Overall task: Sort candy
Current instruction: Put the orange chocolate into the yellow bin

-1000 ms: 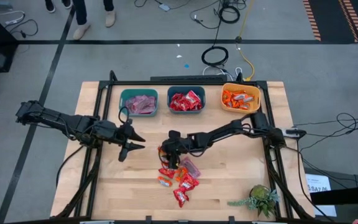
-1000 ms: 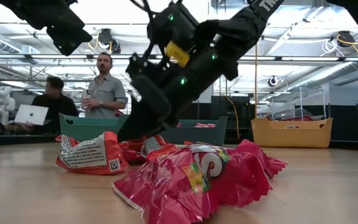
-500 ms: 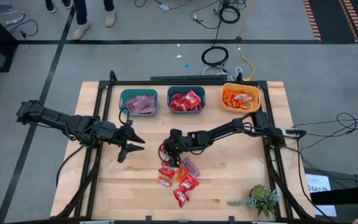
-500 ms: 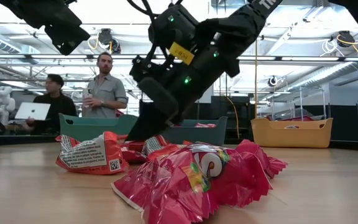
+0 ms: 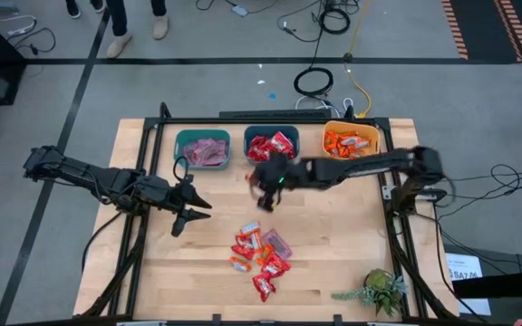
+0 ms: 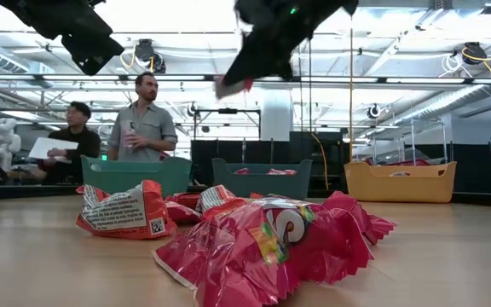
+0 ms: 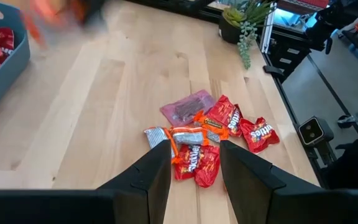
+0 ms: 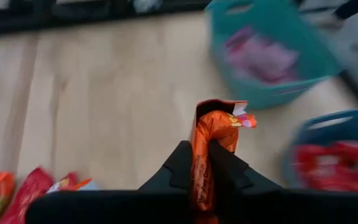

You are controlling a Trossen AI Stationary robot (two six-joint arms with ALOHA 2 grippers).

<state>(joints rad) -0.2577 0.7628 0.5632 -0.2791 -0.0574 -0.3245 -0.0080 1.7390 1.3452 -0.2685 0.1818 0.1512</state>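
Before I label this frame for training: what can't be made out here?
- Brand print on the orange wrapped candy in the right gripper: motion blur, right wrist view.
- Right gripper in the high view: smeared by motion.
- Contents of the yellow plastic bin: wall hides them, low view.

Right pincer [image 5: 263, 177] was smeared with motion blur from above, so the wrapper [image 8: 215, 134] it pinched couldn't be read. In its wrist view the bins were blurred too, and the low view cut off both arms at the top edge.
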